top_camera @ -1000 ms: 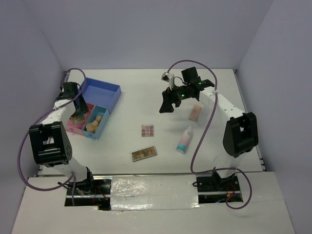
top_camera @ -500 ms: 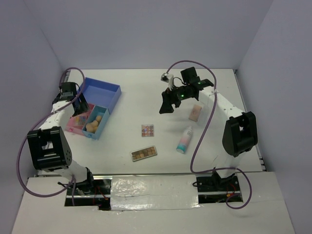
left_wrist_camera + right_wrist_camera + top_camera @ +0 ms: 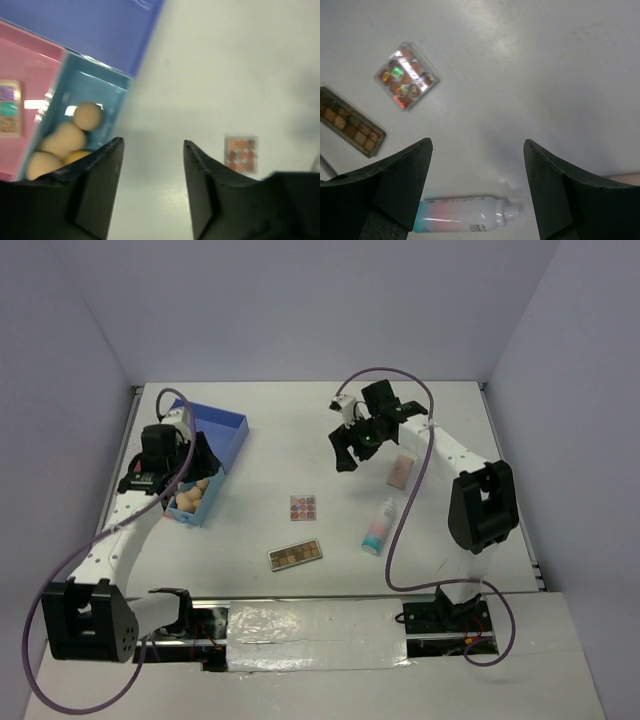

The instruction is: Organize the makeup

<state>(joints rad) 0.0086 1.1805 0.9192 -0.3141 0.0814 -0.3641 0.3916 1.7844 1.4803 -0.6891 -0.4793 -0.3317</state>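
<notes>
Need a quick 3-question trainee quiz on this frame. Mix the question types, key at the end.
1. Multiple choice: which compartment of the tray holds the peach sponges? A) blue B) pink C) teal
2. True or false: the right hand is gripping the tube.
3. Count: how many eyeshadow palettes lie on the table, outside the tray?

Key
1. C
2. False: its fingers stand apart with nothing between them, and the tube lies on the table.
3. Two: the square palette and the long palette.
</notes>
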